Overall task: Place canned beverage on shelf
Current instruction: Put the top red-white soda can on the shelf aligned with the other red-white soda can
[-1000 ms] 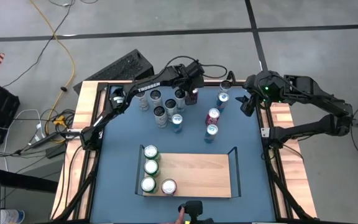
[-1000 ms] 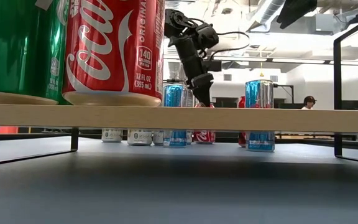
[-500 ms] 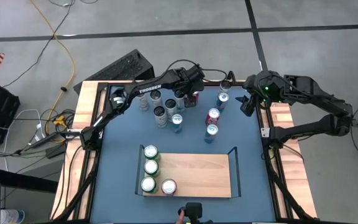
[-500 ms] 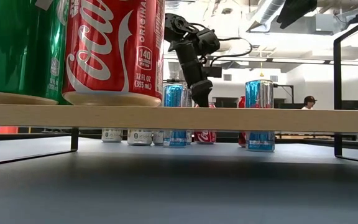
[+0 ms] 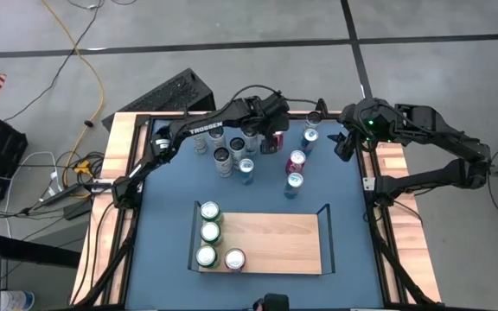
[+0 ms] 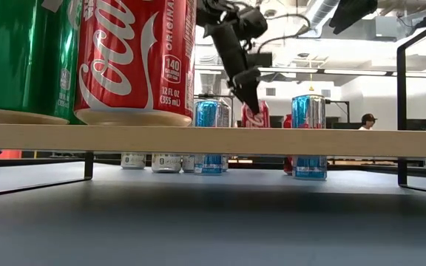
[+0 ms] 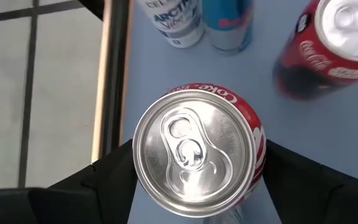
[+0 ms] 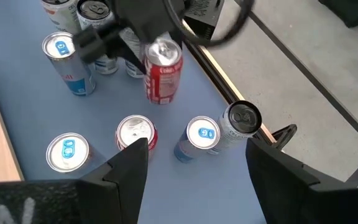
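Note:
My left gripper [image 5: 271, 136] is shut on a red cola can [image 7: 194, 149] at the table's far middle, in the air among the other cans; the low view shows this red can [image 6: 256, 114] above the board's line. The shelf [image 5: 275, 244], a light-wood board with black end rails, stands near the table's front. At its left end stand three green cans [image 5: 209, 231] and a red can [image 5: 234, 258]. My right gripper [image 8: 197, 180] waits open by the far right edge, nothing between its fingers. My left gripper pinches the red can's upper side wall [image 7: 257, 143] between its two fingers [image 7: 114, 177], one on each side just under the rim. The fingers slant down from the table's far left. The can is lifted clear of the table, about upright.
Several loose cans stand on the blue tabletop at the far middle: silver ones [image 5: 223, 158], blue ones [image 5: 294, 181], a red one [image 5: 296, 161] and a dark one [image 5: 316, 117] at the far edge. Most of the shelf board to the right of its cans is bare wood.
My left gripper has risen with the red cola can. The can stood on the table among the far cans; it now hangs clear of the table among them.

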